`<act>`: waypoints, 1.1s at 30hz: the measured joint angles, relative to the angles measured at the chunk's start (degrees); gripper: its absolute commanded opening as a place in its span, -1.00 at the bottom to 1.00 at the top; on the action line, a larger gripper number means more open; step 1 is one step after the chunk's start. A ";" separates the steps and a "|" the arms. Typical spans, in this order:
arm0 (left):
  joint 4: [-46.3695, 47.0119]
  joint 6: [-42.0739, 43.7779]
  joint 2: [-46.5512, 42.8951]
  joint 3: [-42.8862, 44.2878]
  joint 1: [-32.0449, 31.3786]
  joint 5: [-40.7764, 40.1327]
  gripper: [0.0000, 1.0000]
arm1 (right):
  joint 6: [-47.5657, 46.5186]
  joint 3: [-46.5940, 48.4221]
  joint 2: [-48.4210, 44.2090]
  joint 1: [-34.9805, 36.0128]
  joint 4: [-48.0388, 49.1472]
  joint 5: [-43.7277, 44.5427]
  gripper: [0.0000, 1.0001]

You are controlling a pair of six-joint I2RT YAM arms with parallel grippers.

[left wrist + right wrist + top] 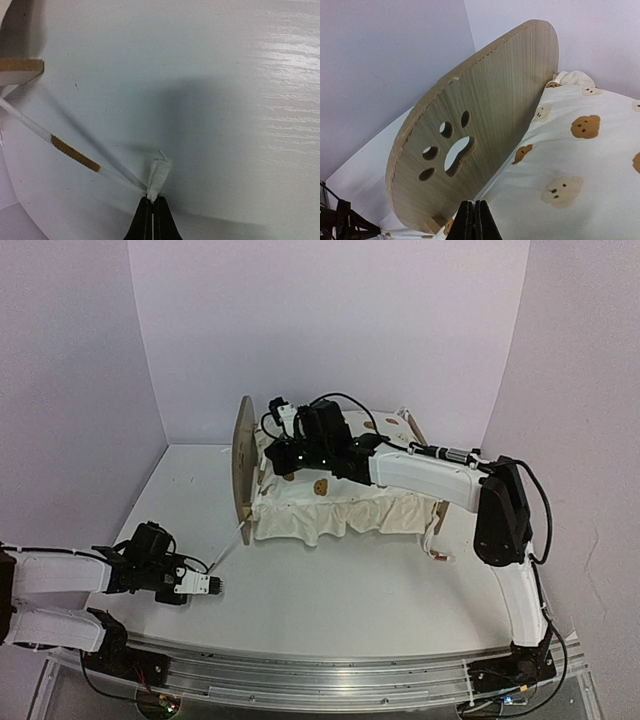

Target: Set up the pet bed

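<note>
Pet bed (340, 495) has its end board (485, 125) just ahead of the right gripper (473, 205), squeezed closed beside the duvet (570, 170). The left gripper (152, 201) pinches a tie string (75, 153).

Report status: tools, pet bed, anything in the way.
Left tool shut on tie string, running straight from pet bed. Right tool shut, raised by end board, over duvet. Nothing blocking.

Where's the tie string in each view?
Top external: tie string sits left of centre, running from the foot of the rounded end board to the left end effector.
Left wrist: diagonal from left edge to bottom centre, pinched.
Right wrist: bottom left, at the left gripper's tip.
Shared landmark: end board, centre of right wrist view.
</note>
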 measured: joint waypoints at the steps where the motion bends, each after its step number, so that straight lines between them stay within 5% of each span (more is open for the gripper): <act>1: 0.17 0.95 -1.30 -0.93 0.00 0.03 -1.00 | 0.06 0.35 0.28 -0.40 0.09 0.26 -1.00; 9: -3.31 4.70 -9.75 -3.21 0.00 2.78 -0.99 | 1.52 0.11 0.65 -2.12 0.83 -2.38 -1.00; 11: -5.60 4.64 -10.74 -2.28 0.00 4.69 -0.77 | 1.95 -0.41 0.65 -2.14 2.07 -3.42 -1.00; 14: -9.09 4.43 -10.59 -0.10 0.00 7.71 -0.15 | 2.52 -1.54 0.65 -2.25 4.18 -5.12 -1.00; 16: -11.36 4.25 -10.12 1.39 0.00 9.75 0.01 | 2.78 -2.05 0.63 -2.39 5.35 -6.57 -1.00; 28: -13.16 -3.39 -5.20 7.14 0.61 12.86 0.09 | 2.62 -12.81 -4.90 1.40 9.38 -20.51 -1.00; 33: -10.90 -7.62 -2.37 8.72 3.52 12.78 0.12 | 1.12 -20.32 -6.97 8.64 8.32 -24.49 -0.28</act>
